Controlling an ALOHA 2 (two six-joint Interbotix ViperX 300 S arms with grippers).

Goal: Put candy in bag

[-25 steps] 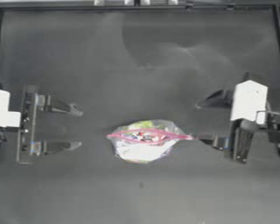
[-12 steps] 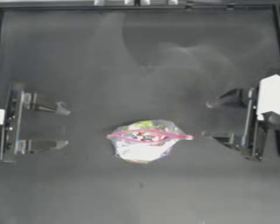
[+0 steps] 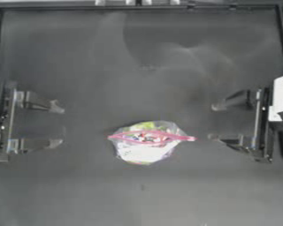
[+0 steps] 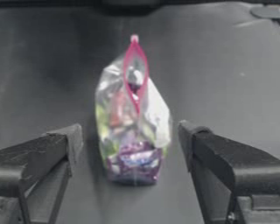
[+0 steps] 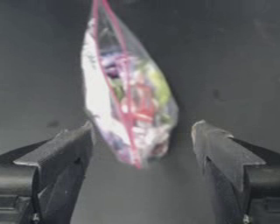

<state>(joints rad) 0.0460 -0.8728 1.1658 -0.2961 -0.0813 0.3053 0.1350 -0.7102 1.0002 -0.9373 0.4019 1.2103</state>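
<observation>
The dark tabletop (image 3: 144, 53) carries the clear zip bag (image 3: 145, 142) of sweets at its middle, pink strip across it; left claw (image 3: 54, 125) and right claw (image 3: 219, 122) flank it, both spread, empty, apart from it

The bag (image 3: 147, 142), clear plastic with a pink closure strip, stands upright near the table's middle, slightly toward the near side. Colourful and whitish sweets are seen through it.
</observation>
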